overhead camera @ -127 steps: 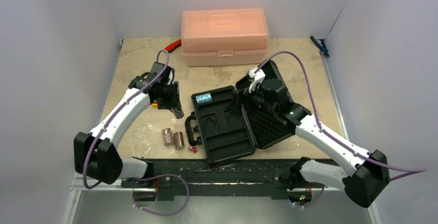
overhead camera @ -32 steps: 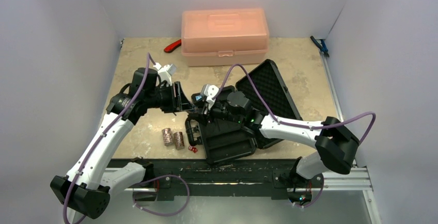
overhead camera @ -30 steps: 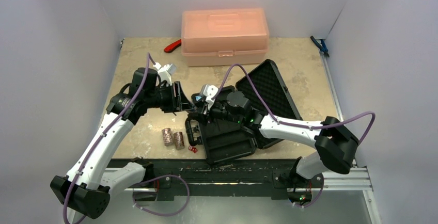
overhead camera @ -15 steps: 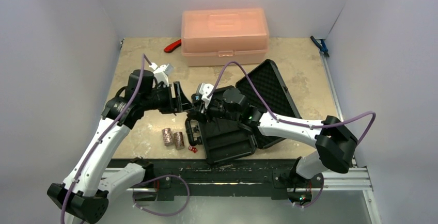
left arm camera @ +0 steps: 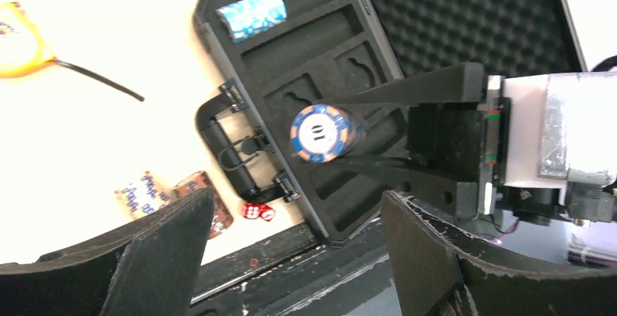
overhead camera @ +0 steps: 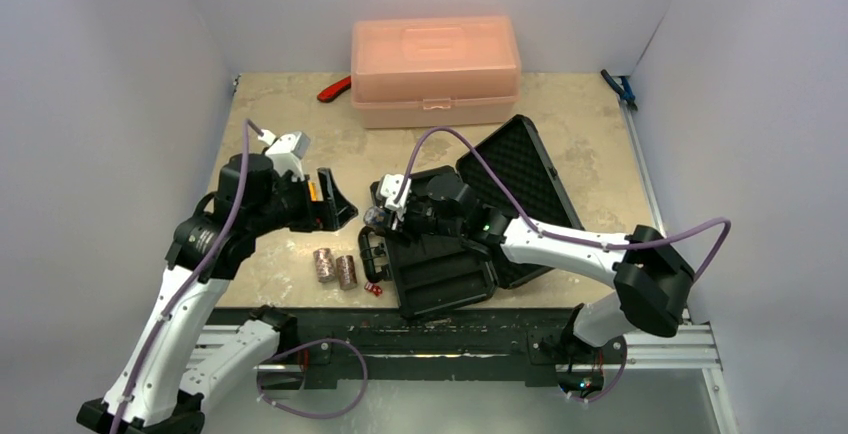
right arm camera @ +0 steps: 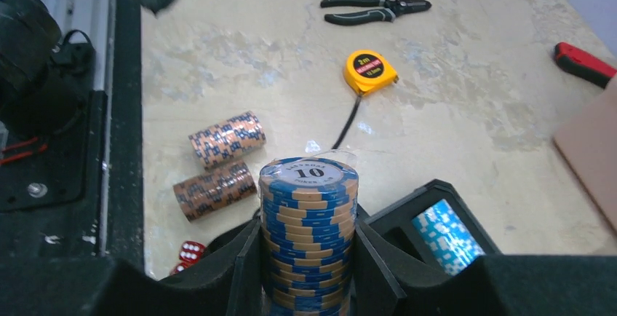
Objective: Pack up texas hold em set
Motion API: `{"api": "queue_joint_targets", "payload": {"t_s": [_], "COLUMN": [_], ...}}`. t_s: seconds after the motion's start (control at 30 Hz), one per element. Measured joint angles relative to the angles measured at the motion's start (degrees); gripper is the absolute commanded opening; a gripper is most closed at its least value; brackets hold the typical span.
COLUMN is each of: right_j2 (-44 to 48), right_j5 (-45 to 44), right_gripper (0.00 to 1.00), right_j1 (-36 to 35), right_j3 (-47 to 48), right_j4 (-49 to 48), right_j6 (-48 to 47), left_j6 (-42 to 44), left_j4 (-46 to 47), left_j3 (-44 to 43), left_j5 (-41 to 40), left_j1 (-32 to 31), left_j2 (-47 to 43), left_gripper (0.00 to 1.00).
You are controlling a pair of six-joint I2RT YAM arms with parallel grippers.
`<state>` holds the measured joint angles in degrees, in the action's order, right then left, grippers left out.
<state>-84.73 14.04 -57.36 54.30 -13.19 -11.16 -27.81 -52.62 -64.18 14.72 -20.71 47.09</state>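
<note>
Right wrist view: the right gripper [right arm camera: 308,272] clamped a blue stack [right arm camera: 308,221] at the case [overhead camera: 440,279] handle side. Beyond lay dice [right arm camera: 190,250] and two brown stacks [right arm camera: 227,140]. Farther off, the left gripper [overhead camera: 338,197] stood wide, empty.

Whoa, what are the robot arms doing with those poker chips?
The right gripper is holding a stack of blue-and-tan chips by the open black case. The left gripper hangs open beside it, empty. One light blue stack is in the case; two brown stacks and the red dice are on the table.
</note>
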Motion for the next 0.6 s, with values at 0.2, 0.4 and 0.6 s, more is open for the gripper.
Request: {"api": "queue_joint_targets", "payload": {"t_s": [0.2, 0.4, 0.6], "right_j2": [2.36, 2.93, -0.2], "right_j5": [-2.99, -4.57, -4.5], "right_gripper": [0.0, 0.0, 0.0], "right_j1": [0.33, 3.89, 10.05], "right_j3": [0.0, 0.92, 7.61], "right_j4": [3.1, 6.49, 14.64], "right_j6": [-7.87, -16.35, -23.17], "left_j6": [2.36, 4.52, 5.09], "left_j4": [-3.67, -5.49, -6.25], "left_j3": [0.0, 2.16, 7.96], "left_j5": [-7.45, -13.27, -17.27], "left_j1": [0.0, 0.0, 0.0], "left_j2": [-5.6, -11.34, -15.15], "left_gripper": [0.84, 0.84, 0.84]}}
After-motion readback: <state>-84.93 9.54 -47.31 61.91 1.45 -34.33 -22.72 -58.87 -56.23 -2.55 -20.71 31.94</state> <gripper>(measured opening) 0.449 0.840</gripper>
